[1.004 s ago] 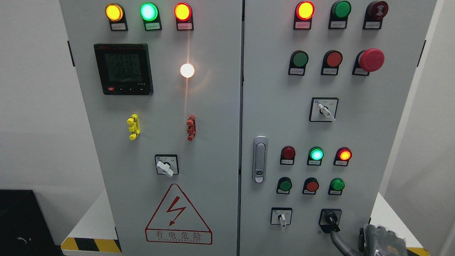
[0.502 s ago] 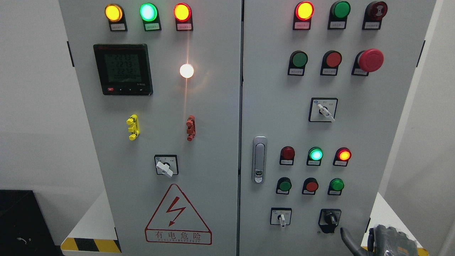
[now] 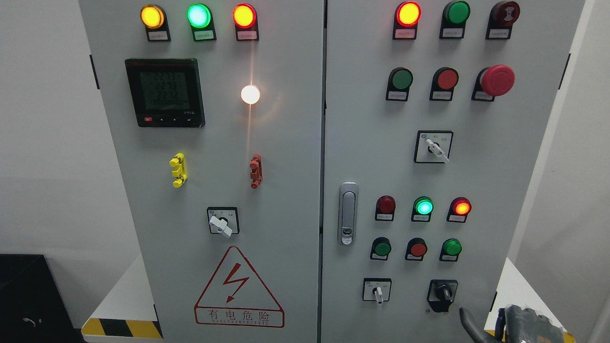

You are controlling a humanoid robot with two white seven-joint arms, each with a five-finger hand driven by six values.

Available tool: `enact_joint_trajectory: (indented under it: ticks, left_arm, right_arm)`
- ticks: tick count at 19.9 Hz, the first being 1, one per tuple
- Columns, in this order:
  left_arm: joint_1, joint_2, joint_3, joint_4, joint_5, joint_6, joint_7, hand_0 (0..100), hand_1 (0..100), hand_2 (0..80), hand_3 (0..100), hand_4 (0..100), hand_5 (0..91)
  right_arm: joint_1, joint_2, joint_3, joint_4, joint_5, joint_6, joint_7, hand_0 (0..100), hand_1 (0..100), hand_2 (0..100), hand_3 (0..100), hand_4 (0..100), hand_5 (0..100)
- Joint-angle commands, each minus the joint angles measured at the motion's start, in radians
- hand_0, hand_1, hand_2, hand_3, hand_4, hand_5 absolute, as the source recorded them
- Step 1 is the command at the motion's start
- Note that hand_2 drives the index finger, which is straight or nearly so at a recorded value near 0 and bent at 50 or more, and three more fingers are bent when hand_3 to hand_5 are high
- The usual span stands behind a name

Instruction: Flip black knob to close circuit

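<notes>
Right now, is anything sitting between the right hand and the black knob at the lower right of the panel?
Nothing visible. The right hand is at the bottom right corner, just below and right of the black knob, with only bare gray cabinet door between them.

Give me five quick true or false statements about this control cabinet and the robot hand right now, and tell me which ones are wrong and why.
1. The right hand grips the black knob. False: the hand sits below and to the right of the knob, with a gap between them.
2. The round lamp beside the meter display glows white. True.
3. The emergency stop button is green. False: it is red.
4. The warning triangle sits on the left door, below the white selector switch. True.
5. The left hand reaches for the door latch. False: no left hand is in view.
</notes>
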Motion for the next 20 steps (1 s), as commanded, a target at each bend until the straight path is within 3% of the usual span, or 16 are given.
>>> enact_joint_trajectory:
  ticks: [1,8,11,13,20]
  left_arm:
    - [0.000,0.000,0.000,-0.001,0.000,-0.001,0.000,12,56,0.0,0,0,0.0]
    - [0.000,0.000,-0.001,0.001,0.000,-0.001,0.000,12,56,0.0,0,0,0.0]
    - [0.000,0.000,-0.001,0.000,0.000,-0.001,0.000,12,56,0.0,0,0,0.0]
    - [0.000,0.000,0.000,-0.001,0.000,-0.001,0.001,12,56,0.0,0,0,0.0]
    - [0.000,0.000,0.000,0.000,0.000,-0.001,0.001,12,56,0.0,0,0,0.0]
  right_arm:
    - [0.064,0.023,-0.010,-0.076,-0.134,0.005,-0.004,0,0,68,93,84,78]
    - [0.175,0.021,0.017,-0.069,-0.434,0.008,-0.135,0,0,54,76,70,64]
    - [0.250,0.018,0.045,-0.070,-0.553,0.007,-0.180,0,3,42,56,56,53]
    - [0.285,0.016,0.063,-0.069,-0.596,0.005,-0.217,0,4,38,50,50,50]
    - [0.414,0.013,0.134,-0.069,-0.706,-0.002,-0.271,0,7,31,41,41,43]
